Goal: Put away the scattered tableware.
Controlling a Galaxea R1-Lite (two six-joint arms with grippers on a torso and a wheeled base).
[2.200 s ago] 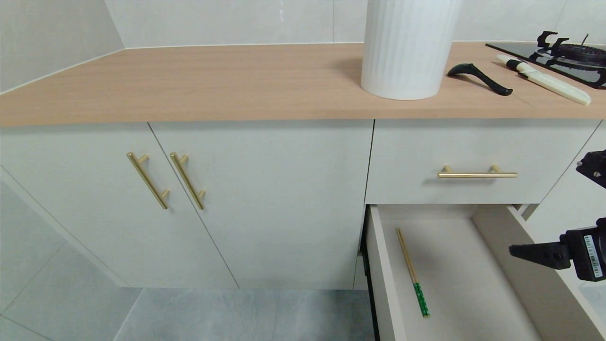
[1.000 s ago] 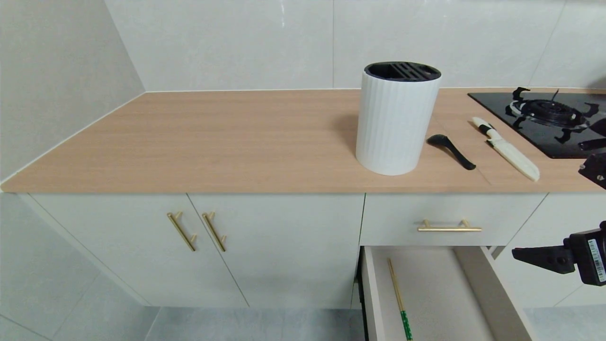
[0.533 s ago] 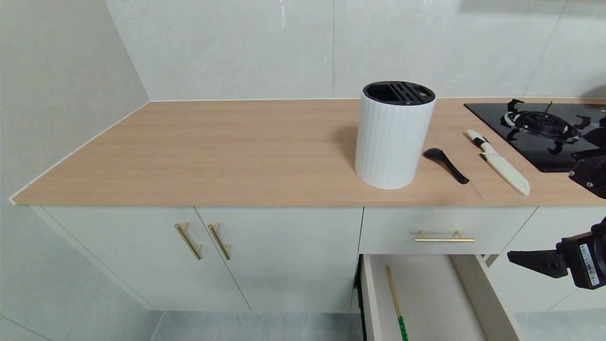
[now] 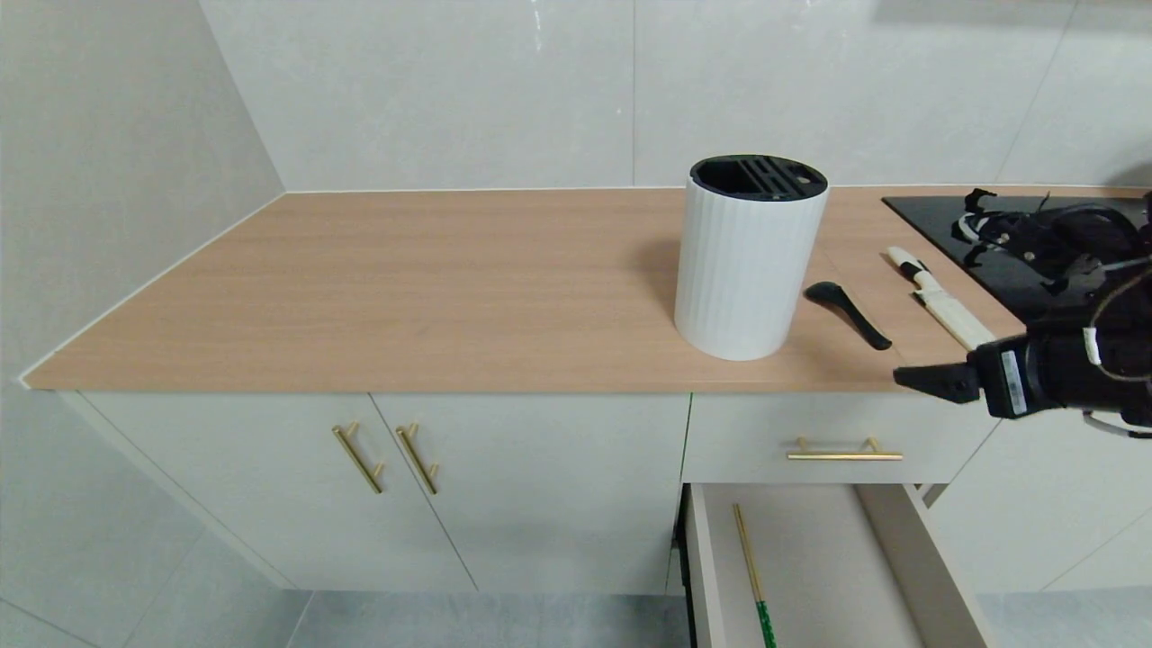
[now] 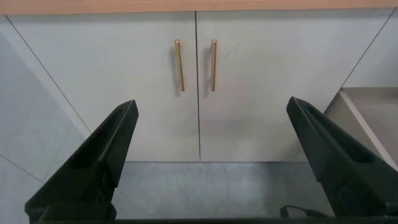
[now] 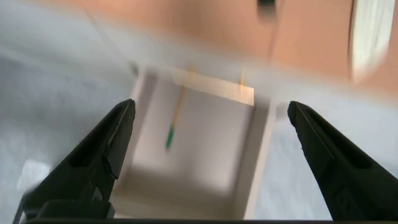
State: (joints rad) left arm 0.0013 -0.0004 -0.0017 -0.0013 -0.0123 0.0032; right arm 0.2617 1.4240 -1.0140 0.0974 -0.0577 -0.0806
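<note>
A black spoon (image 4: pixel 848 312) and a knife (image 4: pixel 940 301) with a cream blade lie on the wooden counter (image 4: pixel 432 288), to the right of a white ribbed holder (image 4: pixel 750 261) with a slotted black top. Below, the lower drawer (image 4: pixel 702 576) stands pulled out, with a pair of green-tipped chopsticks (image 4: pixel 749 562) inside. My right gripper (image 4: pixel 909 376) hangs open and empty at the counter's front edge, just in front of the knife's tip. Its wrist view looks down on the open drawer (image 6: pixel 255 162) and chopsticks (image 6: pixel 176 118). My left gripper (image 5: pixel 211 104) is open, low before the cabinet doors.
A black gas stove (image 4: pixel 1035 238) occupies the counter's right end. The upper drawer (image 4: pixel 846 432) is shut, with a gold handle. Two cabinet doors with gold handles (image 4: pixel 385 457) stand to the left. The counter's left half is bare, and tiled walls close the back and left.
The head camera rose earlier, bringing the countertop into view. In the last half second my right gripper moved forward and left.
</note>
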